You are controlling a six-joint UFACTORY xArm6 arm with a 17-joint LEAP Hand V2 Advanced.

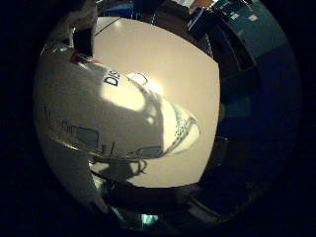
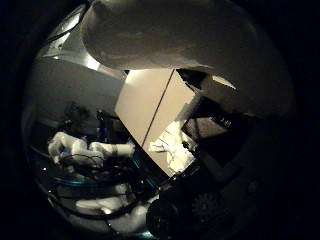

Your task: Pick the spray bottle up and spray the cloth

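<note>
The white spray bottle [image 1: 99, 109] with dark print fills much of the right little finger side palm view, close against the palm and above the beige table [image 1: 168, 59]. Its shadow falls on the table beneath it. In the right thumb side palm view the bottle's white body [image 2: 185, 40] arches across the picture. My right hand [image 2: 210, 125] has black and white fingers reaching up round the bottle. A pale crumpled cloth [image 2: 172, 152] lies on the table [image 2: 150, 95] below the bottle, near the fingers.
The table's edges drop to a dark floor [image 1: 247, 59] with dark furniture around. White and teal parts of the hand and arm [image 2: 90, 150] lie along the thumb side view's edge, beside a black geared part [image 2: 200, 205].
</note>
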